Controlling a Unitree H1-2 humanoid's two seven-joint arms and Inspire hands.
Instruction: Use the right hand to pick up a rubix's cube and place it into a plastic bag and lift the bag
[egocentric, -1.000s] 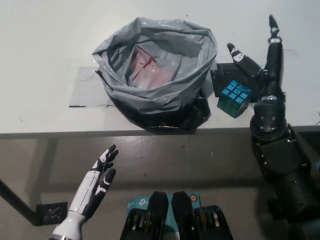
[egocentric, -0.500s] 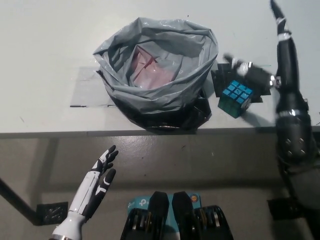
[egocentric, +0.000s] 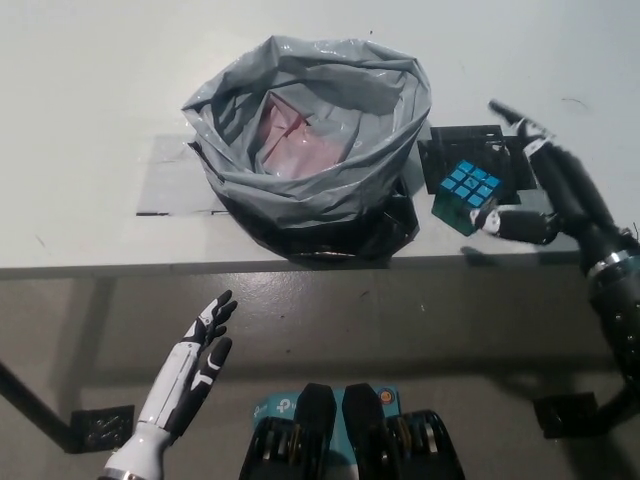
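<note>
One rubik's cube (egocentric: 467, 189) w/ blue squares on top sits on the white counter (egocentric: 90, 90) near its front edge, just beside the one grey plastic bag (egocentric: 310, 140), on the bag's right side – the bag stands w/ its mouth wide open and a pinkish lining showing inside. The black right hand (egocentric: 545, 190) is at the cube's right side, fingers spread apart w/ one digit close under the cube's lower right corner; contact can't be told. The white left hand (egocentric: 190, 370) rests below the counter edge at lower left – fingers straight, apart, holding nothing.
</note>
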